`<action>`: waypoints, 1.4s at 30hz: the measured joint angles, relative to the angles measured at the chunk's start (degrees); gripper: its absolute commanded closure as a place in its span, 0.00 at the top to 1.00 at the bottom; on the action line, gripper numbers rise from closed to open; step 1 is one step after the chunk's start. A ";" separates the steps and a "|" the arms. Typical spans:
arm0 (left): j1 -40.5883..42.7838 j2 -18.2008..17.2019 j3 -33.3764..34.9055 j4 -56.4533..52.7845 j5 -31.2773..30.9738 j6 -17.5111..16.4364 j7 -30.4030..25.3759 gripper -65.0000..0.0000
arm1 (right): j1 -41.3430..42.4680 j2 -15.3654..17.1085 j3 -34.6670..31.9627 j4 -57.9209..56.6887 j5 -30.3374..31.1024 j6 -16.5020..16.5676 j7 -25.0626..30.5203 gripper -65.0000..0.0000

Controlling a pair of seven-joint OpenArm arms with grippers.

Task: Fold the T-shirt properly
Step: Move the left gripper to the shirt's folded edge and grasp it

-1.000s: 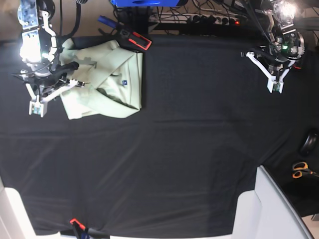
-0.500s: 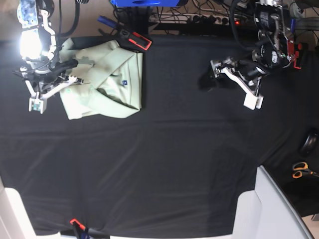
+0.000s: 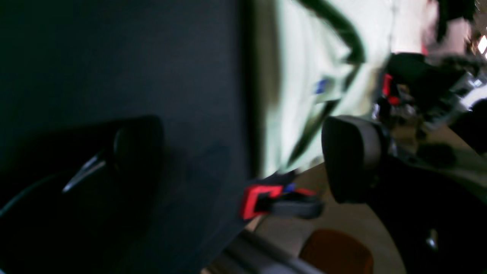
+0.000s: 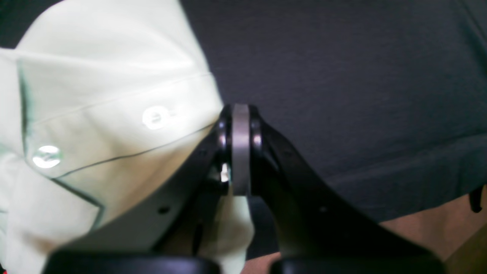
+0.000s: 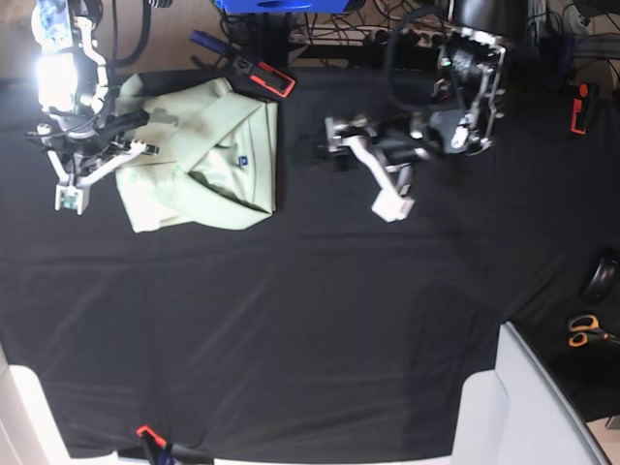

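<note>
While my right hand (image 4: pixel 234 152) stays out of it, pinched shut on nothing beside the collar, my left hand (image 5: pixel 360 170) hangs spread wide above the bare black bench (image 5: pixel 320 320), just right of the T-shirt (image 5: pixel 208 160). The shirt lies at the far left corner, already doubled into a rough block with its collar and blue tag showing. I judge I am reaching in for another fold. Next I need to bring the left hand down onto the shirt's right edge and close there.
</note>
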 measured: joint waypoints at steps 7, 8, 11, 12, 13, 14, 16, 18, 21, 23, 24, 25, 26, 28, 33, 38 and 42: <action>-2.71 2.58 4.09 -4.33 -0.17 -0.07 -0.17 1.00 | -0.81 0.04 0.02 -0.11 0.00 0.00 0.09 0.00; -3.32 3.34 4.11 -6.40 -0.31 -0.37 -0.17 1.00 | -0.79 0.02 0.02 -0.17 0.00 -0.02 -0.02 0.00; -5.25 4.76 4.07 -11.74 -2.19 -1.42 -0.76 1.00 | -0.74 0.00 0.02 -0.17 0.00 0.00 0.17 0.00; -5.79 4.90 4.09 -12.94 -2.64 -1.57 -0.72 1.00 | -0.79 0.02 0.07 -0.20 0.00 0.00 0.15 0.00; -6.12 5.03 4.07 -14.10 -3.28 -1.77 -0.76 1.00 | -0.79 0.02 0.11 -0.20 0.00 0.00 0.15 0.00; -6.45 5.07 4.07 -14.62 -3.50 -1.92 -0.76 1.00 | -0.76 0.02 0.11 -0.20 0.00 0.00 0.15 0.00; -7.06 5.14 4.09 -15.43 -3.91 -2.03 -0.50 1.00 | -0.74 0.00 0.11 -0.20 0.00 0.00 0.17 0.00; -7.48 5.27 4.15 -15.54 -3.80 -2.01 -0.50 1.00 | -0.76 0.00 0.11 -0.20 0.02 0.00 0.15 0.00; -9.53 4.81 8.59 -15.74 -1.86 -1.92 -0.57 1.00 | -0.76 0.02 0.11 -0.20 0.00 0.00 0.15 0.00; -10.88 4.74 12.09 -15.91 -0.52 -1.46 -1.18 1.00 | -0.76 0.00 0.11 -0.20 0.00 0.02 0.17 0.00; -11.30 4.92 13.18 -16.26 -0.48 -1.46 -1.70 1.00 | -0.76 0.00 0.11 -0.20 0.00 0.02 0.17 0.00; -11.65 5.05 13.92 -16.96 -0.85 -1.49 -1.95 1.00 | -0.76 0.02 0.11 -0.20 -0.02 0.00 0.17 0.00; -12.15 5.07 14.53 -17.81 -1.38 -1.53 -2.05 1.00 | -0.76 0.07 0.13 -0.20 -0.02 0.00 0.17 0.00; -13.46 5.40 15.13 -19.82 -2.01 -1.97 -1.53 1.00 | -0.76 0.02 0.13 -0.20 0.00 0.00 0.15 0.00; -16.52 6.23 18.16 -24.63 -3.45 -2.84 -2.01 1.00 | -0.76 0.11 0.17 -0.20 0.00 0.00 0.17 0.00; -17.49 6.69 20.68 -25.27 -3.19 -2.84 -2.97 1.00 | -0.76 0.02 0.17 -0.20 0.00 0.00 0.13 0.00; -18.60 6.82 22.77 -25.59 -2.86 -2.82 -2.93 1.00 | -0.74 -0.02 0.17 -0.20 0.02 0.02 0.15 0.00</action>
